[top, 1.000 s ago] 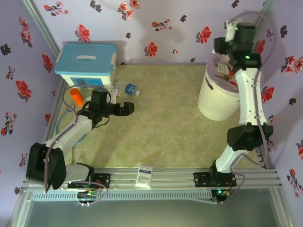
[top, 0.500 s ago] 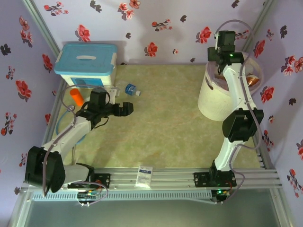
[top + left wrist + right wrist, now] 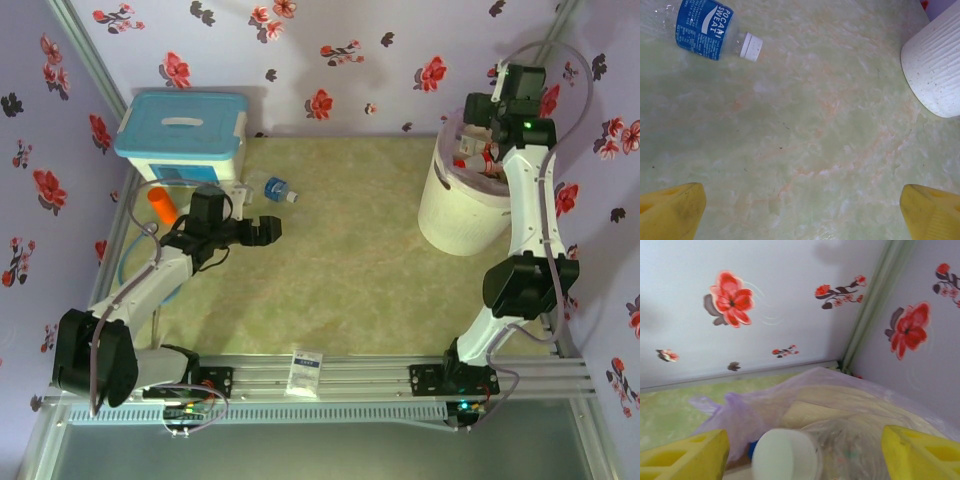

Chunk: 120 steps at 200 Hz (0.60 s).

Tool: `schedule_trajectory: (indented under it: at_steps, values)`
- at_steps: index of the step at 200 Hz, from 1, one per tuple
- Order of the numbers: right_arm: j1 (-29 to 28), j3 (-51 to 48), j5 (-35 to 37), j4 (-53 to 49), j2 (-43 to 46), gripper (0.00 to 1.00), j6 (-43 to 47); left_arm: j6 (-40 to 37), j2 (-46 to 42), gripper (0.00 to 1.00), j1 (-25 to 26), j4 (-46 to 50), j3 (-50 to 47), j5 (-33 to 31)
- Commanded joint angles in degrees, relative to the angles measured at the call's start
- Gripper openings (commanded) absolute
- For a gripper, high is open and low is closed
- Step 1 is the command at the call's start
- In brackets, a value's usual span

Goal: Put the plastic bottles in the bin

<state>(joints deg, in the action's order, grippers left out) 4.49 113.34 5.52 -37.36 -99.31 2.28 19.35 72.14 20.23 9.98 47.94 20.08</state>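
Hovering above the tall round white plastic bin [image 3: 455, 215], the right gripper [image 3: 802, 452] has its jaws parted over a white-capped clear bottle [image 3: 786, 457] inside. The left gripper [image 3: 800, 212], fully spread, hangs near a blue-labelled clear bottle [image 3: 704, 22] lying flat.

Ribbed matt plastic bin [image 3: 935, 65]; clear, glossy plastic bottle [image 3: 702, 25].

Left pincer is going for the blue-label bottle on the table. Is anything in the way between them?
Nothing visible stands in the way. Bare table lies between the open left pincer and the blue-label bottle, which lies on its side with its white cap pointing toward the bin.
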Motion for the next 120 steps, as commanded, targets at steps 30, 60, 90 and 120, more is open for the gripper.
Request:
schedule_trajectory:
  at_steps: [30, 60, 90, 120]
  values:
    - [2.3, 0.0, -7.7, -1.1, 0.2, 0.68, -6.7, -0.5, -0.9, 1.00, -0.5, 2.0, 0.7, -2.2]
    - [4.2, -2.5, -10.2, -0.4, -0.4, 0.63, -9.2, -0.5, -1.2, 1.00, -0.8, 2.1, 0.6, -2.2]
    - [4.5, -3.9, -11.2, 0.6, 0.7, 0.63, -9.6, -0.5, -1.2, 1.00, -1.1, 1.9, 0.6, -2.3]
    - [5.5, -1.8, -13.0, -1.0, -0.7, 0.63, -10.1, 0.5, 0.6, 1.00, -2.2, 2.7, 2.6, -2.9]
